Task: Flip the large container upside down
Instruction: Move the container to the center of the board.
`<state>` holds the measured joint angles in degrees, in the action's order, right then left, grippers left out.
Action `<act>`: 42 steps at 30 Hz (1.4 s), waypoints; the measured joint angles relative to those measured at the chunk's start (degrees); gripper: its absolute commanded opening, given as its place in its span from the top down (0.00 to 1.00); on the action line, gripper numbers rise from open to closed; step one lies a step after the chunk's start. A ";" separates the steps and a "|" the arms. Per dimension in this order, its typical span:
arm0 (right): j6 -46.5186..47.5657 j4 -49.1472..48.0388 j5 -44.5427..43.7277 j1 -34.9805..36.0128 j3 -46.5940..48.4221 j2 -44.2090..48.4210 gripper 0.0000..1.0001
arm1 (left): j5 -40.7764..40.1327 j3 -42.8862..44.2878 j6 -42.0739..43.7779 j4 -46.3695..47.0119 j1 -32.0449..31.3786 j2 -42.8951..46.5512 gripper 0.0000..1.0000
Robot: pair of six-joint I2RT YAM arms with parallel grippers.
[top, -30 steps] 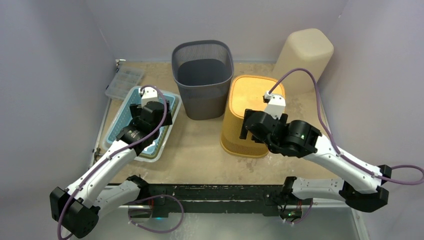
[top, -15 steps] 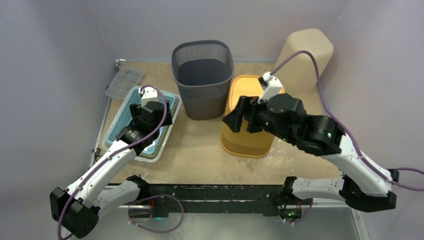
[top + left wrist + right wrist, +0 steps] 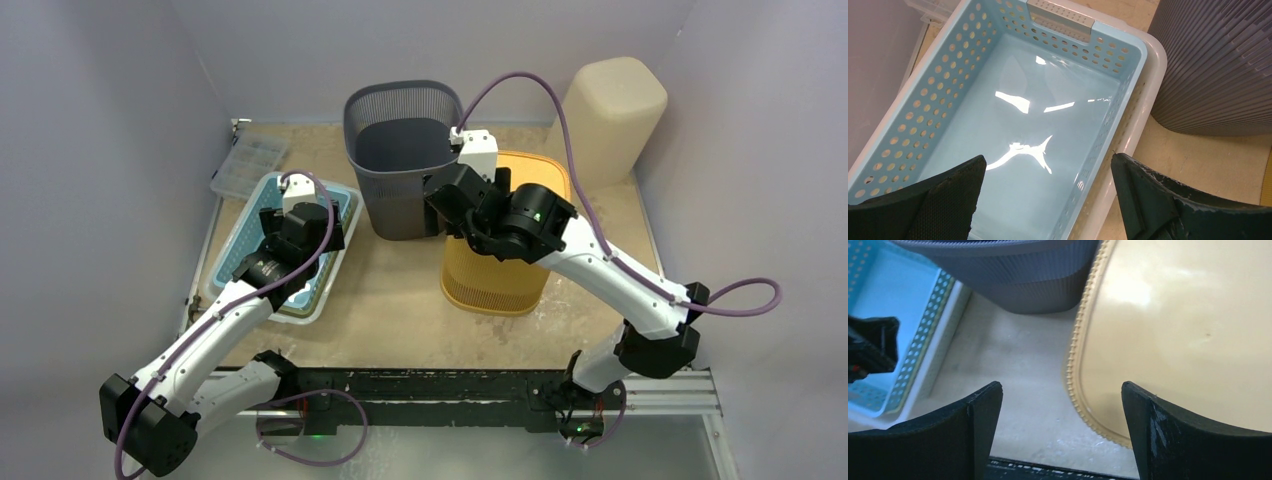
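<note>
The grey bin (image 3: 400, 210), standing upright with its mouth up, looks to be the container to turn. The right gripper (image 3: 1060, 386), jaws spread and empty, hovers at the grey bin's right wall, over the gap between it and the yellow bin (image 3: 495, 275), so the right arm is nearer. The left gripper (image 3: 1048, 160), also spread and empty, hangs left of the grey bin over a blue basket (image 3: 1128, 60); no writing is readable.

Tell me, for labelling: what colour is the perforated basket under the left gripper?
Light blue; the basket shows best in the left wrist view.
</note>
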<state>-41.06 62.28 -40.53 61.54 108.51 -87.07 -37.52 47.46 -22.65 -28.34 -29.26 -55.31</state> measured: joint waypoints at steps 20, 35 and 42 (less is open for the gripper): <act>7.82 -7.48 -8.66 -17.79 -17.55 9.60 0.03 | 0.74 0.00 0.83 0.00 0.00 -0.39 0.05; 13.92 -18.36 25.42 -18.03 -19.63 25.77 0.01 | 1.09 0.00 0.85 0.02 0.00 -0.44 0.05; 4.24 -10.78 21.92 -18.05 -28.37 28.13 0.01 | 1.40 0.00 0.92 0.02 0.00 -0.50 0.06</act>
<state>-36.82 51.51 -18.61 43.48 80.14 -58.94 -36.12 47.46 -21.74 -28.32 -29.26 -55.81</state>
